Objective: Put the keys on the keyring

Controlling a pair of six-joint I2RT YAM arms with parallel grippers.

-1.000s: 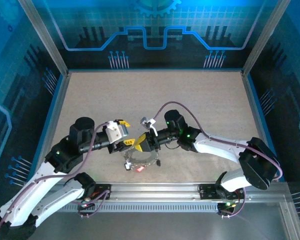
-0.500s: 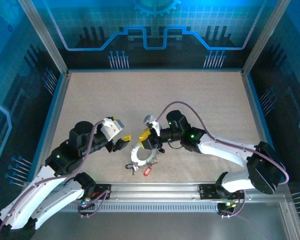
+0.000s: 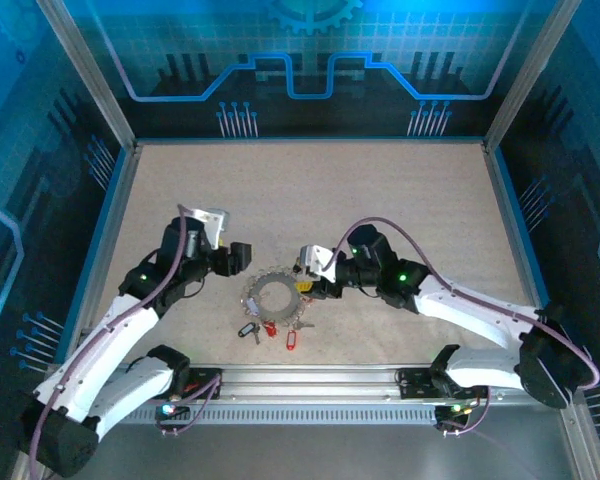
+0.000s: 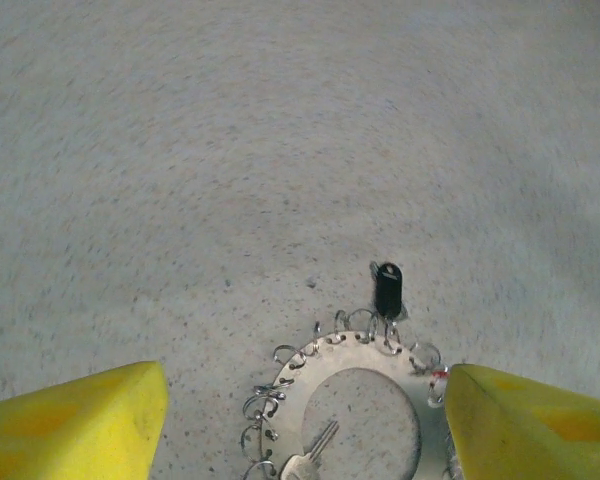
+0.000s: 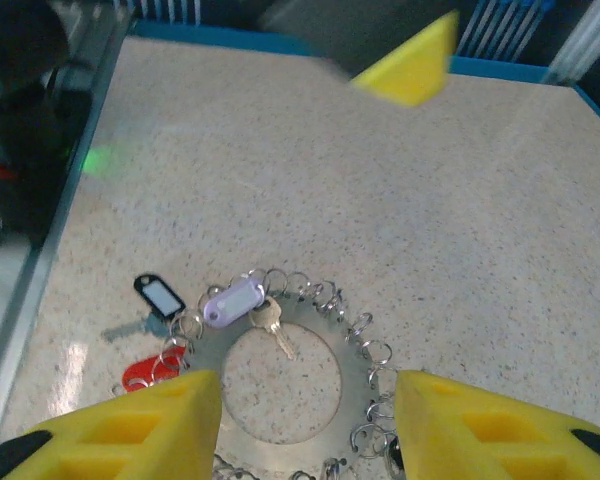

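Gaping wide with nothing between its yellow fingers (image 4: 75, 425), the left gripper (image 3: 242, 266) hovers just beside the upper-left edge of the keyring (image 3: 253, 297), a flat metal disc with a round hole and small wire loops (image 4: 265, 405) all round its rim. Opposite it, the right gripper (image 3: 306, 280) also has its jaws spread and grips nothing; seen from its wrist, its own fingers (image 5: 130, 425) frame the keyring (image 5: 358, 372), which lies flat below. The keys (image 3: 270, 328) lie at the ring's near side on the speckled beige table (image 3: 400, 190). Among them are a black-framed tag (image 5: 158, 295), a red tag (image 5: 145, 372), and a lilac tag (image 5: 230, 300) with a small silver key (image 5: 273, 325) pointing into the hole. From the left wrist, a black tag (image 4: 387, 288) lies at the rim, pointing outward. Whether each key is hooked on a loop cannot be told.
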